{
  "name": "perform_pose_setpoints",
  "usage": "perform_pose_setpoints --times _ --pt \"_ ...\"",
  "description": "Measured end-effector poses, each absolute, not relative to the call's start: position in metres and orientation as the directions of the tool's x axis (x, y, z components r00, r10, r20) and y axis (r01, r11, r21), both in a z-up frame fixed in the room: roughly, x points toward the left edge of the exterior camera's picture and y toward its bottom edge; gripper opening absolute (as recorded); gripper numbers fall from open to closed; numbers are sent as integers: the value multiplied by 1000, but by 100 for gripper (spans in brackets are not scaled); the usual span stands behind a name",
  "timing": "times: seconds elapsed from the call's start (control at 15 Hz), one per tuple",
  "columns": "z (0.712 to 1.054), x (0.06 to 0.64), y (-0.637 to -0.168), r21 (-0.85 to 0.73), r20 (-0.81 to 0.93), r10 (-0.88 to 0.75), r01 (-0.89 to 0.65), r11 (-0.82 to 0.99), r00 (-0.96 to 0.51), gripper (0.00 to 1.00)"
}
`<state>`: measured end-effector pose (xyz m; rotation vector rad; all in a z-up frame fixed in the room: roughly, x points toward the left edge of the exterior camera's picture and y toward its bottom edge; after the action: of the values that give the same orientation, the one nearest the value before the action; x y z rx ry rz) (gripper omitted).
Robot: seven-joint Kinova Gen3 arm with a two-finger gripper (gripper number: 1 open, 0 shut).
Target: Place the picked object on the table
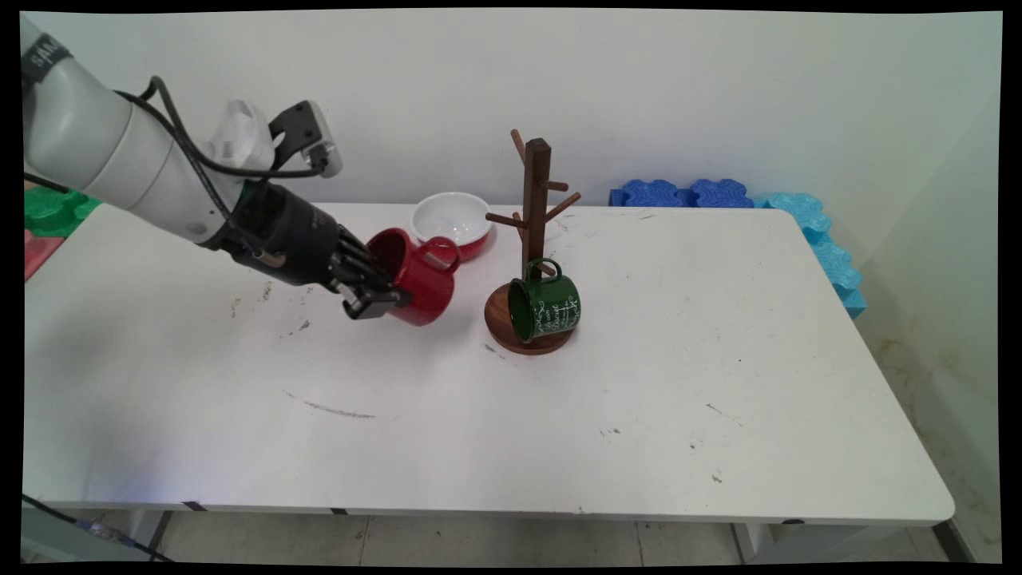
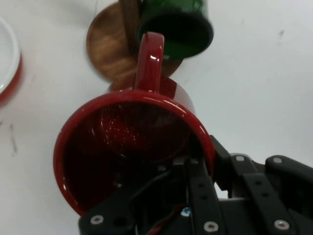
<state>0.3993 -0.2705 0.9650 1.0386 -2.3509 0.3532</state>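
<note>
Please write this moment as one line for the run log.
pincer: shut on red mug rim, mug tilted | nearest: wooden mug tree, green mug hanging on it | behind: red-and-white bowl

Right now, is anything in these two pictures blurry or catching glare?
Main view: even, soft light, with a faint shadow under the red mug held by the gripper. Hand view: the mug's handle shows a small bright highlight, while the green mug and wooden base behind look soft.
</note>
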Motion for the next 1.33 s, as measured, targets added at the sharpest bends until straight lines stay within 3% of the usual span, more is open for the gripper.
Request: perform_pose_setpoints --times 1.33 --pt "913 457 -327 -143 371 -499 -580 802 -783 0"
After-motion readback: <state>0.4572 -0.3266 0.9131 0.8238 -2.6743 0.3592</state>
